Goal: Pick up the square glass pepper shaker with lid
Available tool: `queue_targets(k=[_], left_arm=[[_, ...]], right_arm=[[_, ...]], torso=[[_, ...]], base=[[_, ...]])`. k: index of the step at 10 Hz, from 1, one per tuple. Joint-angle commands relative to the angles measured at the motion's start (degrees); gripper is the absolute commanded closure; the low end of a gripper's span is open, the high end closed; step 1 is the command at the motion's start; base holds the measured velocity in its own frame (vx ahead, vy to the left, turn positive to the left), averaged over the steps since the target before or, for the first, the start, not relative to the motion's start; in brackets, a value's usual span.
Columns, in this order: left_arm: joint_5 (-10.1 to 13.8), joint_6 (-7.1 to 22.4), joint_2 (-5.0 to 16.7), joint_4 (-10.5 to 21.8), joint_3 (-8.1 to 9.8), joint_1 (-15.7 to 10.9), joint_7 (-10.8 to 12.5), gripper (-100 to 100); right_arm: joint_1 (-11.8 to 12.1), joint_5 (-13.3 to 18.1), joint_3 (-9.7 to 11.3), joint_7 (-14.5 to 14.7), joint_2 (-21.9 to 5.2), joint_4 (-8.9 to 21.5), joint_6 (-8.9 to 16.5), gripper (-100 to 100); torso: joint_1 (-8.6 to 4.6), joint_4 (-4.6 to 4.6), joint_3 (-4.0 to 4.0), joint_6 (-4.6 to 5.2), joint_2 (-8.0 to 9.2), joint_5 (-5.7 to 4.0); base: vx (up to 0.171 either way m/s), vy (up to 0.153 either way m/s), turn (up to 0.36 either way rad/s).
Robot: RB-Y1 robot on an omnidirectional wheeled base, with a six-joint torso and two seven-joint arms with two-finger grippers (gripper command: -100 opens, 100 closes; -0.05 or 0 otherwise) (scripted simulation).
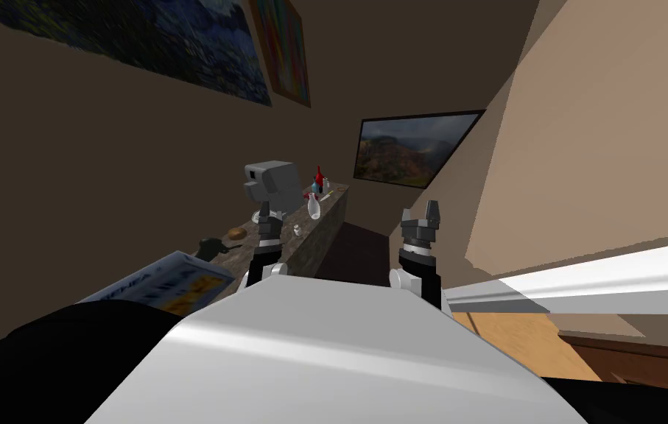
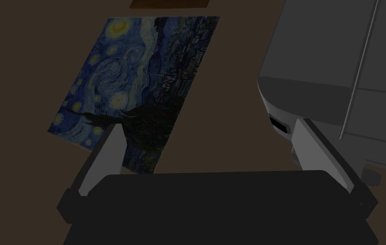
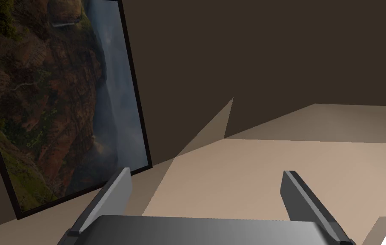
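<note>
Nothing is yet grasped: the left tool (image 2: 207, 125) and right tool (image 3: 206, 171) are both held spread and empty. The shaker (image 1: 297, 230) (judged to be the small pale item) is set on the bench (image 1: 319, 239), near the left tool; reaching and gripping are left to be done.

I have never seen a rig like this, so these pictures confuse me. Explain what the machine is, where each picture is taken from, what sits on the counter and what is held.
It is a robot with two arms. The wide picture comes from a camera on its head, looking down and forward. The other two come from cameras on its hands, each looking along that hand's pincer. On the counter stand a grey machine, a red bottle, a pale vase and a small pale jar, perhaps the shaker, too small to tell. The left pincer hangs near the grey machine, the right pincer off to the counter's right. Both are open and hold nothing.
</note>
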Motion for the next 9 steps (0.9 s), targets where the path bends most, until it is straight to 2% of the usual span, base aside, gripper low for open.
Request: queue_targets(k=[1, 4, 9], left_arm=[[0.10, 0.30, 1.92, 0.06, 0.16, -0.12, 0.14, -100], [0.42, 1.49, 5.99, 0.45, 0.75, -0.58, 0.64, -100], [0.96, 5.09, 11.55, 2.01, 2.19, -1.59, 1.97, -100]], right_arm=[[0.00, 0.00, 0.00, 0.00, 0.00, 0.00, 0.00, 0], [-0.01, 0.00, 0.00, 0.00, 0.00, 0.00, 0.00, 0], [-0.02, 0.00, 0.00, 0.00, 0.00, 0.00, 0.00, 0]], torso=[[0.00, 0.00, 0.00, 0.00, 0.00, 0.00], [0.10, 0.05, 0.13, 0.00, 0.23, 0.02], [0.20, 0.10, 0.26, 0.01, 0.46, 0.04]], base=[[-0.019, 0.004, -0.026], [-0.063, 0.021, -0.043], [-0.110, 0.038, -0.093]])
